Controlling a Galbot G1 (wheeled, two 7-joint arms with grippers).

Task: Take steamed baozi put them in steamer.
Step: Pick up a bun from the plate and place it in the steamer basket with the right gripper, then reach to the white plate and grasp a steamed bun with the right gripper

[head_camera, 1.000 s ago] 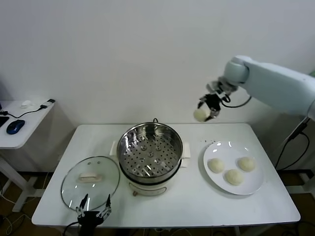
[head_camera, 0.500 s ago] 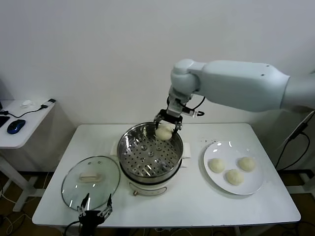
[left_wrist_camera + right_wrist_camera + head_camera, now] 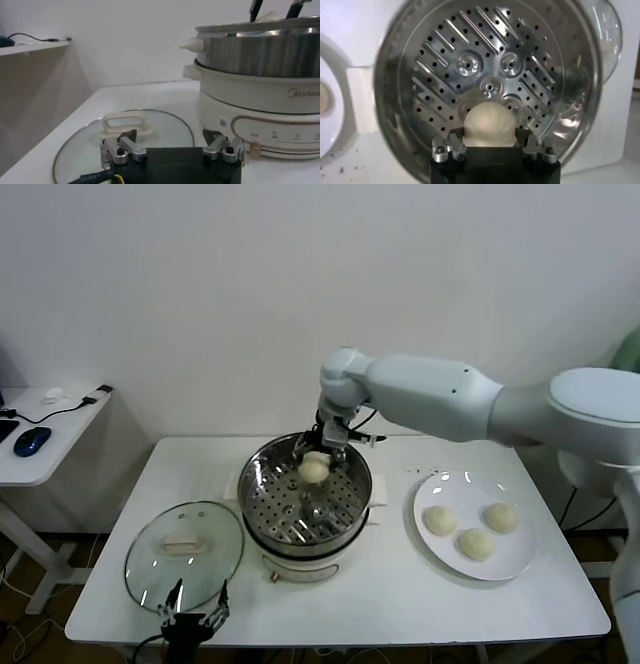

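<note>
A: We note the right pincer [image 3: 315, 456] clamped on one cream-white domed baozi bun [image 3: 314, 469], held above the perforated tray of the round shiny steel steamer pot [image 3: 262, 519], far side. Three more cream buns [image 3: 476, 529] sit on the flat white round plate [image 3: 497, 565], right of the pot on the white counter [image 3: 400, 604].

B: Advice, in our view: lower straight down, release only once the bun is near the tray, leave room for three others.

A: Left pincer [image 3: 190, 609] parked at counter's near edge by the round glass lid [image 3: 150, 569], fingers spread, holding nothing.

B: Hidden: whether the bun touches the tray, we can't tell; right fingertips are masked by the bun.
</note>
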